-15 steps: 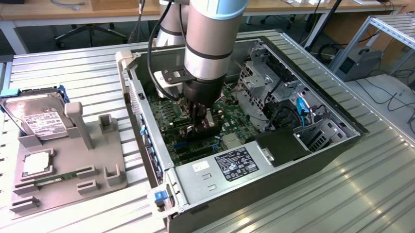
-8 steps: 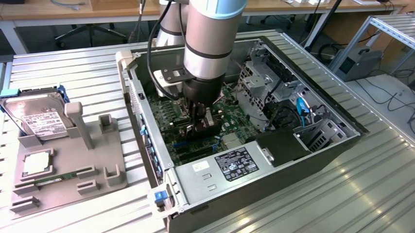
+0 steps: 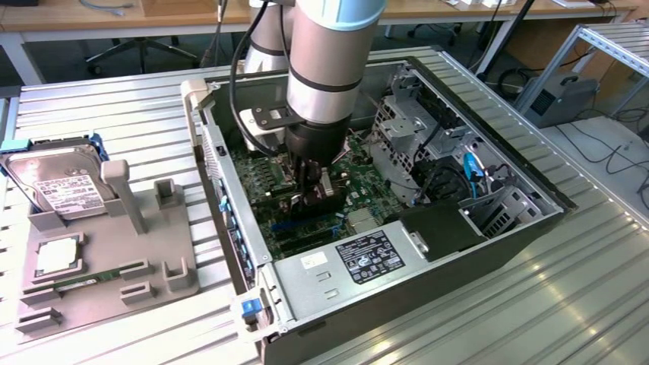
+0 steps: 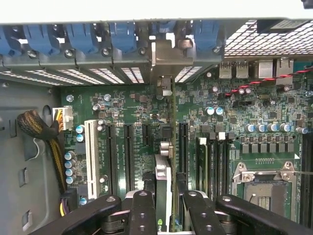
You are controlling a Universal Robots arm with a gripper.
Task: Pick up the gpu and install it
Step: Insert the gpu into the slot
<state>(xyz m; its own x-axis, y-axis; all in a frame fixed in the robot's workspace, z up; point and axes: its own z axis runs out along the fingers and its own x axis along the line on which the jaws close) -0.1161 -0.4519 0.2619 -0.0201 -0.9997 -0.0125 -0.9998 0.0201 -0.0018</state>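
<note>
Inside the open computer case [image 3: 487,251], my gripper [image 3: 312,199] reaches down over the green motherboard [image 3: 357,169]. In the wrist view the gripper [image 4: 164,208] is shut on the gpu [image 4: 164,171], which stands on edge between the black fingers [image 4: 142,210]. The card runs in line with a black expansion slot [image 4: 182,137] on the motherboard [image 4: 132,103]. Its pale metal bracket [image 4: 163,54] stands against the case's rear slot openings. Whether the card is pressed fully into the slot I cannot tell.
Blue slot latches [image 4: 83,36] line the rear wall. A power supply [image 3: 355,262] and a drive cage [image 3: 406,129] flank the board, along with an open CPU socket [image 4: 266,188]. On the exterior view's left, a grey fixture [image 3: 112,266] holds a hard drive [image 3: 61,186] and a memory stick [image 3: 87,283].
</note>
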